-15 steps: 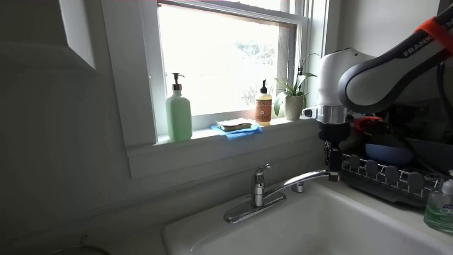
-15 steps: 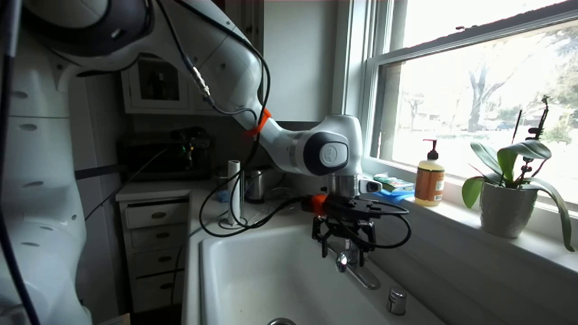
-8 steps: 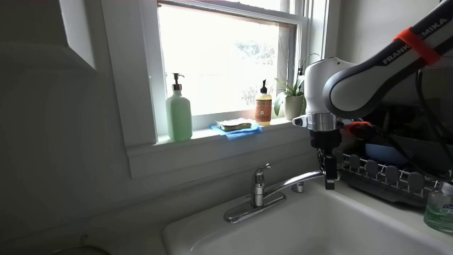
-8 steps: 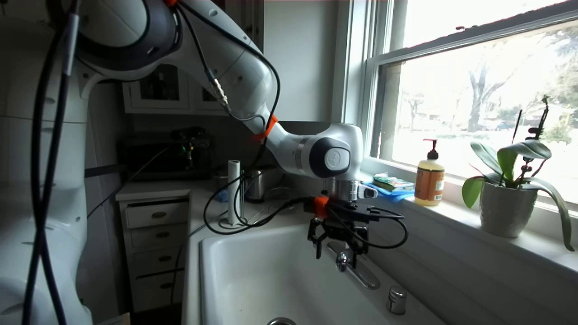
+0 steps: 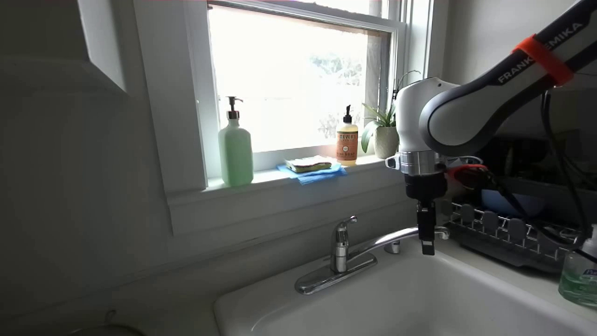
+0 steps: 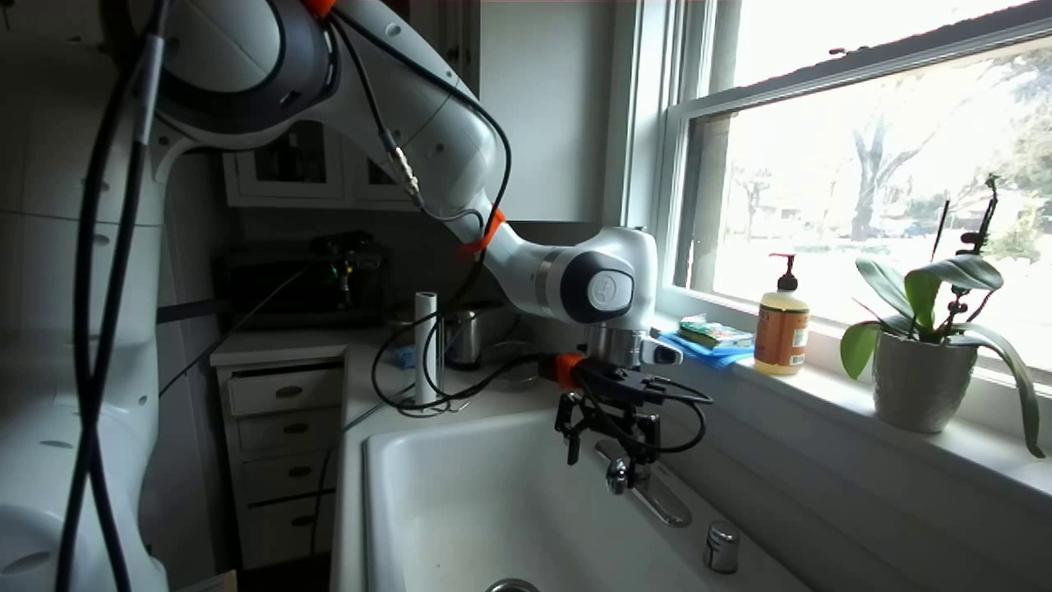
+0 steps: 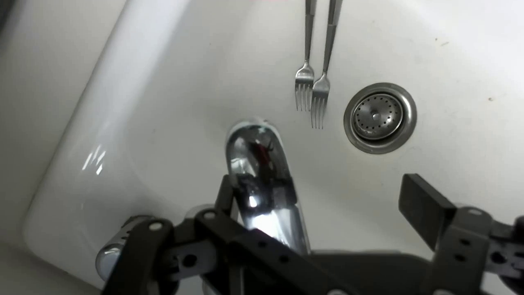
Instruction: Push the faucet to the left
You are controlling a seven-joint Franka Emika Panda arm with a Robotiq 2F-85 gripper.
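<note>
Faucet (image 5: 341,254): at the back edge of the sink (image 6: 485,464), its arched chrome spout (image 7: 268,196) reaching out over it.
Jaws: spread wide astride the spout, gripping nothing; one of the pads (image 7: 423,209) is well apart from it, the opposite one just beside it, contact hard to tell.
Slick chrome: its roundness could let a single pad ride over the top if it pushes too high.
Spout beneath the jaws: lowering further could press their body onto it, loading it downward instead of turning it.
Gap to the far pad: a brisk shove could swing the spout too far, with nothing close on that side to stop it.
Against half a second ago: the jaws sit further to the picture's left in both exterior views, lower too in an exterior view where the outlet (image 5: 443,233) now shows clear beyond them; the spout itself shows little shift, if any.
</note>
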